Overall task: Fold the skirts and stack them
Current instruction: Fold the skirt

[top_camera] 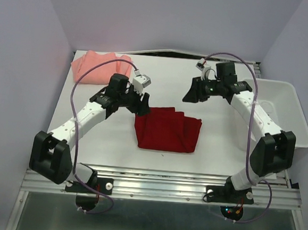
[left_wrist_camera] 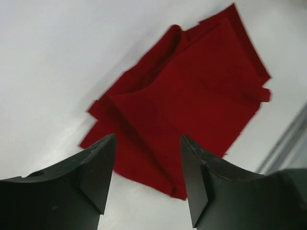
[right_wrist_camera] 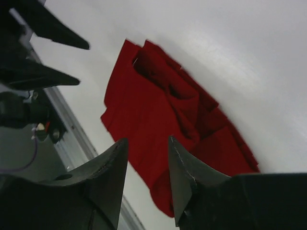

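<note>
L gripper (top_camera: 143, 108): released, empty; at far-left corner of red skirt (top_camera: 167, 129).
R gripper (top_camera: 190, 95): released, empty; farther off.
Skirt axis: L–R.

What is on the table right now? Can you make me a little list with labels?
red skirt: folded, flat in the middle of the table
pink skirt: flat at the far left corner, apart from the red one
stacked: not yet
left gripper: open, empty, above the red skirt's far left corner
right gripper: open, empty, up in the air past the red skirt
white bin: at the right edge
</note>
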